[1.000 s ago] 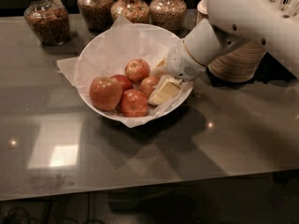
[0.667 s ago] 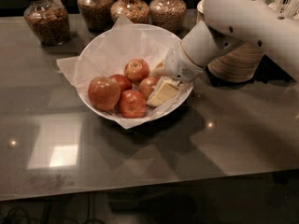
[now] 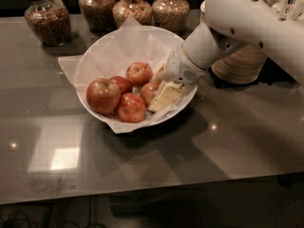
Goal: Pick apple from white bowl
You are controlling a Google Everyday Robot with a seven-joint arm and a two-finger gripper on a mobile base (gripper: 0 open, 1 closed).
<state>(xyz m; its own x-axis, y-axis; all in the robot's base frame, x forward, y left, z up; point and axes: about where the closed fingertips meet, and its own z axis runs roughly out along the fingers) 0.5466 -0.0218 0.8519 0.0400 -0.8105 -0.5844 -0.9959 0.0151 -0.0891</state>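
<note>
The white bowl [image 3: 95,56], lined with crinkled white paper, stands in the middle of the grey table. Several red-orange apples lie in it. The largest apple [image 3: 103,95] is at the left, and one apple [image 3: 149,91] is at the right of the pile. My gripper [image 3: 160,98] reaches down into the bowl from the right, over the rim. Its cream tip rests against the right side of that right-hand apple. The white arm [image 3: 237,18] comes in from the upper right and hides the bowl's right inner wall.
Glass jars of grains stand along the back edge: one at the far left [image 3: 46,18] and three behind the bowl [image 3: 133,6]. A stack of beige bowls [image 3: 242,63] sits right of the white bowl, under the arm. The table's front edge [image 3: 142,194] is near.
Almost nothing has changed. The gripper stays in the bowl by the right-hand apple, and the apples have moved only slightly.
</note>
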